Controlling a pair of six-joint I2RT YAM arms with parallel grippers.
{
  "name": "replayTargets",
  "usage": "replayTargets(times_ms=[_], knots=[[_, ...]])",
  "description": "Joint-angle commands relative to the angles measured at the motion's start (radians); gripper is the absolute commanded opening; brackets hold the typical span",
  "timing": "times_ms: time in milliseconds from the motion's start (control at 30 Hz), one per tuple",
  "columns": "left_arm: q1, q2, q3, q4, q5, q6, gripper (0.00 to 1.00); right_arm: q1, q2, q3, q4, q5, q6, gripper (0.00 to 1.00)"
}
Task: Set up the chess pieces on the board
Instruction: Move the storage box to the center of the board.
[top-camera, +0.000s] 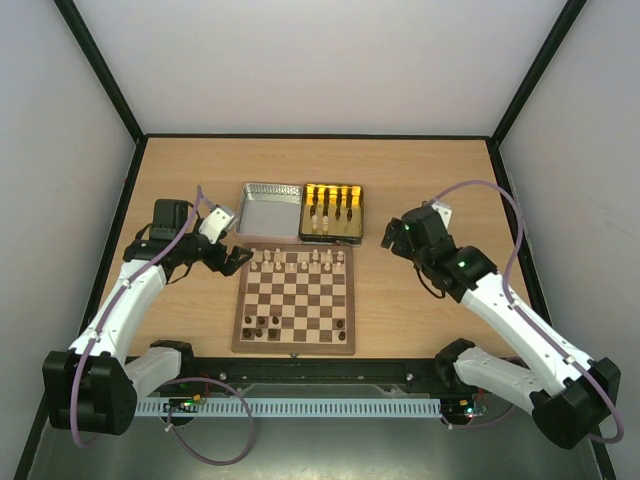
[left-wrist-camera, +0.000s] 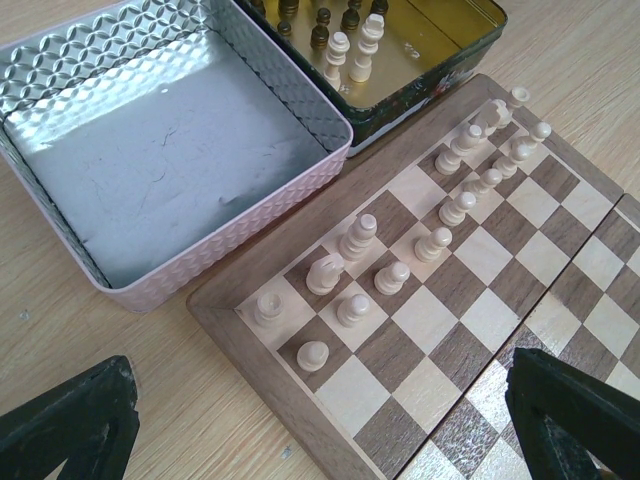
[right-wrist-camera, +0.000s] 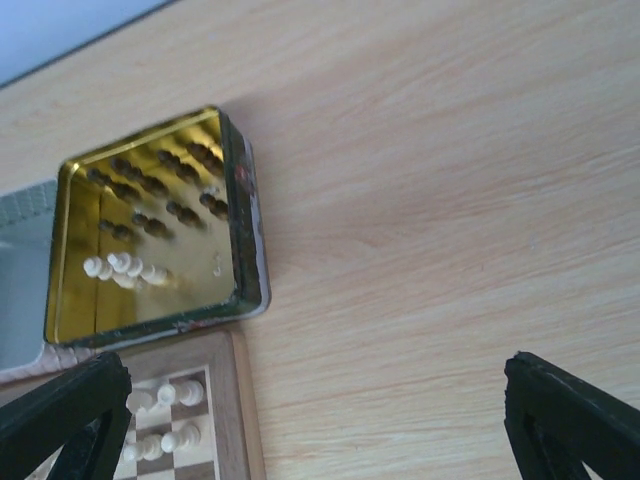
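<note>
**Board and pieces, right arm moving.** The board (top-camera: 294, 300) lies on the desk (top-camera: 420, 320) between the two arms. Pale pieces (left-wrist-camera: 357, 237) stand in its two far rows, with some squares unfilled. A few dark pieces (top-camera: 262, 322) stand at its near left corner. Spare pieces (right-wrist-camera: 160, 190), mostly dark with a few pale, sit in the yellow-lined tin (top-camera: 361, 212) just beyond the board's far right part. The tin is beside an empty silver lid (top-camera: 272, 210).

The left claw (left-wrist-camera: 320, 430) hangs by the board's far left corner, with its jaws wide and nothing between them. The right claw (right-wrist-camera: 320, 420) is moving near the tin's right wall, equally wide and empty.

The step in hand appears to be fetching the next piece from the tin, and the right claw is the better placed for it. To do this well:
- Descend straight over one piece and narrow the jaws first so its neighbours are not tipped.
- Grip the piece's upper body and lift it clear of the tin wall.
- Centre it over its square and release only once its base sits flat.
</note>
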Motion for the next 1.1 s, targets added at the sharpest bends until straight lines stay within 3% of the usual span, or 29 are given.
replayTargets(times_ms=[0,133,300,400,500,667,867,1067], knots=[[-0.001,-0.001,-0.011,-0.01,0.017,0.01,1.0,0.001,-0.044,0.055,-0.002,0.108,-0.047,0.97],[-0.001,0.028,-0.007,-0.006,-0.017,0.004,1.0,0.001,-0.005,0.095,-0.014,0.144,-0.112,1.0],[-0.004,0.072,0.026,0.004,-0.085,-0.008,1.0,0.001,-0.027,0.056,0.113,0.097,-0.124,0.9],[-0.009,0.122,0.078,-0.003,-0.122,0.002,0.98,0.001,-0.008,0.063,0.167,0.086,-0.094,0.95],[-0.009,0.219,0.162,-0.023,-0.17,0.021,0.91,0.001,0.112,0.15,0.11,0.04,-0.106,0.89],[-0.005,0.424,0.359,-0.066,-0.22,0.029,0.65,0.001,0.185,0.166,0.154,-0.002,-0.113,0.8],[-0.006,0.661,0.559,-0.118,-0.251,0.01,0.58,0.001,0.273,0.215,0.116,-0.01,-0.107,0.82],[-0.015,0.829,0.711,-0.18,-0.144,-0.007,0.49,-0.001,0.29,0.203,0.122,0.02,-0.107,0.83]])
